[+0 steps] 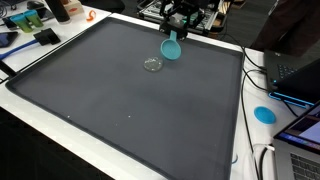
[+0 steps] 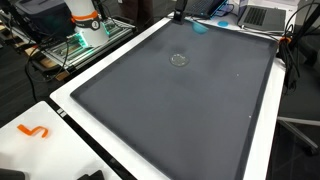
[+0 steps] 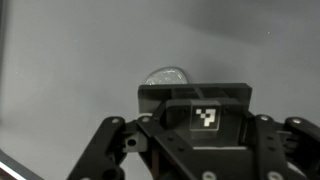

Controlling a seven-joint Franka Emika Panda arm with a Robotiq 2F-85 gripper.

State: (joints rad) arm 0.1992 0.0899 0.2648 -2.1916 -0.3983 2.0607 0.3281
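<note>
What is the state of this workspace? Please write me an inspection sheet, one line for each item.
Surface: large dark grey mat on a white table; flat, a few pale specks.
Job's things: teal plastic cup, tilted, held in the gripper above the mat; small clear round dish lying on the mat beside it, apart from it.
Clutter: blue round disc and orange curled hook on the table, off the mat.
Gripper: black Robotiq gripper at the mat's far edge; partly closed on the teal cup.
Cables: black cables on the table beside the mat.
Surroundings: open laptop; equipment rack.
</note>
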